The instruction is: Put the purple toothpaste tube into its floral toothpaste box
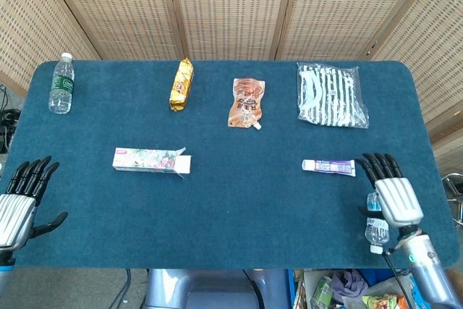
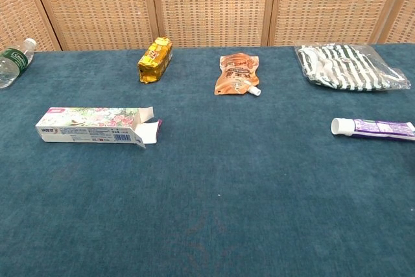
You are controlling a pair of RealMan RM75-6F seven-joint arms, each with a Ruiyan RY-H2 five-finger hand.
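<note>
The purple toothpaste tube [image 1: 329,167] [image 2: 374,128] lies flat on the right side of the blue table, its white cap pointing left. The floral toothpaste box [image 1: 151,161] [image 2: 94,124] lies on the left side with its right end flap open. My right hand [image 1: 389,192] hovers just right of the tube's tail, fingers spread, holding nothing. My left hand [image 1: 20,202] stays at the table's front left corner, fingers apart and empty. The chest view shows neither hand.
A small water bottle [image 1: 375,222] lies partly under my right hand. At the back are a water bottle [image 1: 61,83] on its side, a yellow snack pack [image 1: 181,84], an orange spouted pouch [image 1: 247,102] and a striped bag [image 1: 330,95].
</note>
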